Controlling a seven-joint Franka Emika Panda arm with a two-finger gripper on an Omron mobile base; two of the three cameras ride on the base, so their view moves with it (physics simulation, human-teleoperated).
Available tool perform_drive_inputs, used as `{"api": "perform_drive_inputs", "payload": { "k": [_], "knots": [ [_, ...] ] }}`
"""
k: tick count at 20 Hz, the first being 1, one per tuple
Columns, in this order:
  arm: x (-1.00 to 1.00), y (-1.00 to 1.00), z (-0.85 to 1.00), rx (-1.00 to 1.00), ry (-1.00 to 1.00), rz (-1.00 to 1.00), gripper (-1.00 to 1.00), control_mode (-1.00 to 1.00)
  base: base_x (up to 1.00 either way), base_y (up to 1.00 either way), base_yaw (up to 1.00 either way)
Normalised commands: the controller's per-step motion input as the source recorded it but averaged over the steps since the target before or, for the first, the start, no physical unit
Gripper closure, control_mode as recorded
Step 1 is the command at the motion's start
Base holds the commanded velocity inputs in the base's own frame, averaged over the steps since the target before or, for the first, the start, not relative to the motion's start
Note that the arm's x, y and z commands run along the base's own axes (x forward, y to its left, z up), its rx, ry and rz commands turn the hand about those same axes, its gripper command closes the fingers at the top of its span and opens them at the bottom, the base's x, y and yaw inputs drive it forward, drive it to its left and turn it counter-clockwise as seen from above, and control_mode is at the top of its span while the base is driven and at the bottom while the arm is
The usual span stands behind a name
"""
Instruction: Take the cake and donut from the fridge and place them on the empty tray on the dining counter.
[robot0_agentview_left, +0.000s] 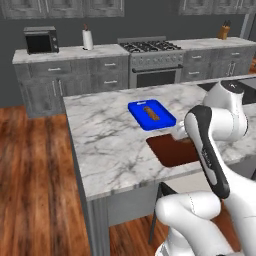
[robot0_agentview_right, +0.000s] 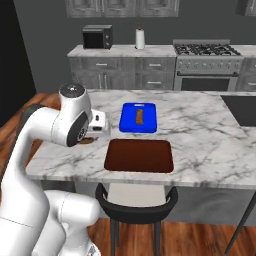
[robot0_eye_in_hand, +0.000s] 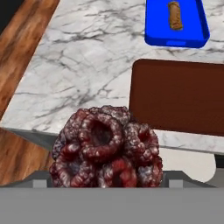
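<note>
Item: cake (robot0_eye_in_hand: 106, 148), carry step. Loc: between gripper (robot0_eye_in_hand: 106, 186) fingers, spread wide round it, above dining counter (robot0_eye_in_hand: 83, 65) edge, beside empty tray (robot0_eye_in_hand: 179, 94). Next: shift over tray, lower, release; donut pending.

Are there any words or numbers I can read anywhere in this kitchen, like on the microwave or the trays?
None: no words, numbers or signs can be read anywhere.
Microwave: no readable text on its front.
Blue tray: plain, with just a brown bar on it.
Brown tray: plain.
Cake: no writing.
Stove: knobs too small to show any marks.
</note>
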Motion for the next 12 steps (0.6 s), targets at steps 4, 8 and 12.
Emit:
{"api": "perform_drive_inputs", "payload": {
  "k": [4,8,12],
  "knots": [
    [0.32,-0.28,-0.58,-0.02,-0.13,0.01,1.00,-1.00,0.00,0.00,0.00],
    [0.61,-0.33,-0.63,0.00,-0.09,0.00,1.00,-1.00,0.00,0.00,0.00],
    [0.71,-0.49,-0.44,0.00,0.05,0.00,1.00,-1.00,0.00,0.00,0.00]
  ]
}}
